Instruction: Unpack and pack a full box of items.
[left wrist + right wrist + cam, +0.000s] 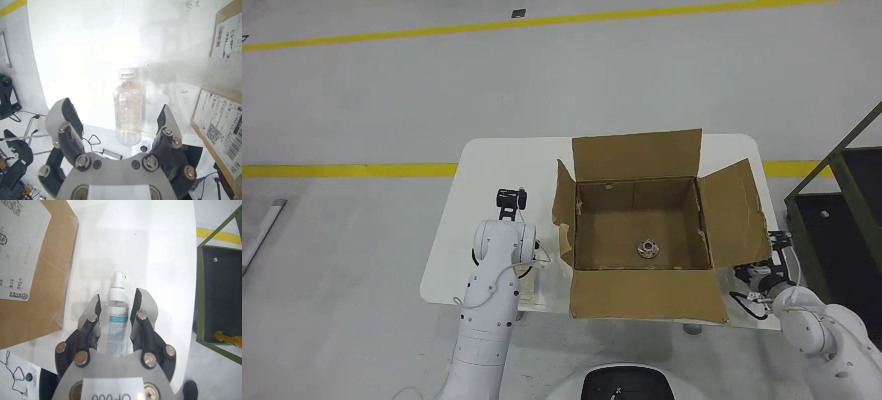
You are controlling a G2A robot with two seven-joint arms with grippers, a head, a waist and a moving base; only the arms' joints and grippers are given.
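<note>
The white, round-cornered bench (492,160) carries an open brown cardboard box (637,157) with all four flaps folded outward. The box stands between the two tools, its labelled side just beside each. On the box floor lies one small round grey metal part (647,247), close to the wall nearest the robot; the rest of the floor shows as bare cardboard.

A clear plastic bottle (128,113) with a white screw cap lies on the bench straight ahead of the left tool (116,109). Its cap points away from the tool and its base sits near the bench edge. The left tool is spread wide, one ribbed black pad (72,115) on either side of the bottle, and neither touches it.

The right tool (118,303) is placed around a slim clear spray bottle (117,321) with a white pump top and a teal label. Its pads stand clear of the bottle's body on both sides, with the nozzle pointing ahead of the tool over the bench.

On the side of the right tool away from the box stands a dark green metal frame (200,285).
</note>
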